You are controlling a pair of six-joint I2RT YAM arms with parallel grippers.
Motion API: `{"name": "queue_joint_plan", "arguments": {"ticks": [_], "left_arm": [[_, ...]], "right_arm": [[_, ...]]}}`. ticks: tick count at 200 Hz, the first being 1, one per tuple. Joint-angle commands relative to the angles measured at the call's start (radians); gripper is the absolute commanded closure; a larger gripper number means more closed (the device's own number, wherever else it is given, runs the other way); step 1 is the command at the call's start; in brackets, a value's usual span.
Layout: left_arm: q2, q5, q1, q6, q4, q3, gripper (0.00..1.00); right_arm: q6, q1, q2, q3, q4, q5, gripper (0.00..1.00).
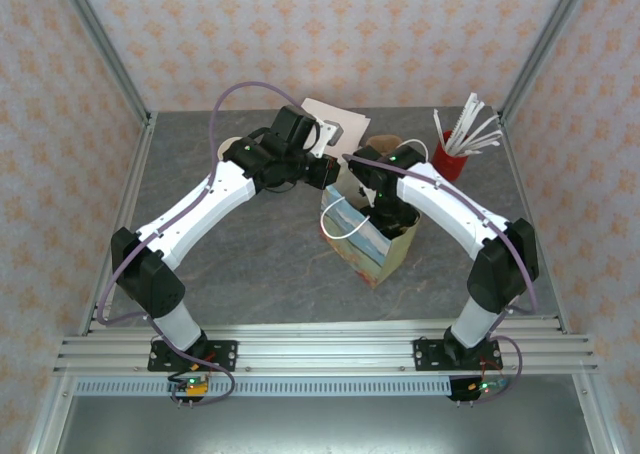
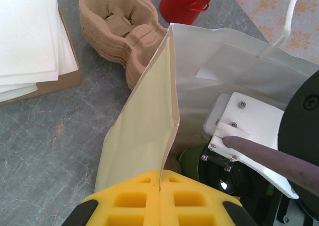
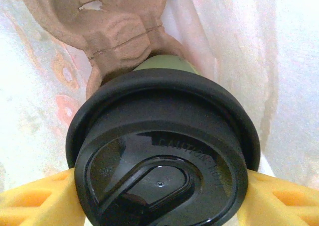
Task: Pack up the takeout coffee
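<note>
Pinched the paper bag (image 2: pixel 149 116) rim with left jaws pressed together; flanked the takeout coffee (image 3: pixel 164 151) inside the bag with right jaws, grip impossible to tell.

Takeout coffee (image 3: pixel 162 151): small paper cup, olive-green wall, round black plastic lid with raised rim and embossed caution lettering. Lid fitted. Lid uppermost, facing the right gripper (image 3: pixel 159 206), set between its two yellow fingers (image 3: pixel 35 203); contact with them not discernible. Inside printed paper bag (image 3: pixel 239 47), pressed against moulded pulp carrier (image 3: pixel 114 32). Green side (image 2: pixel 192 159) glimpsed just beyond and right of left gripper (image 2: pixel 160 178).
</note>
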Motion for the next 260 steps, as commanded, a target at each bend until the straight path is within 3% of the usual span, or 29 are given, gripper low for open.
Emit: {"name": "queue_joint_plan", "arguments": {"ticks": [1, 260], "left_arm": [[-0.011, -0.004, 0.007, 0.006, -0.015, -0.014, 0.92], [-0.013, -0.013, 0.008, 0.015, -0.03, -0.004, 0.92]], "right_arm": [[0.0, 0.007, -0.028, 0.039, -0.039, 0.024, 0.28], [0.049, 0.008, -0.129, 0.368, -0.159, -0.003, 0.25]]}}
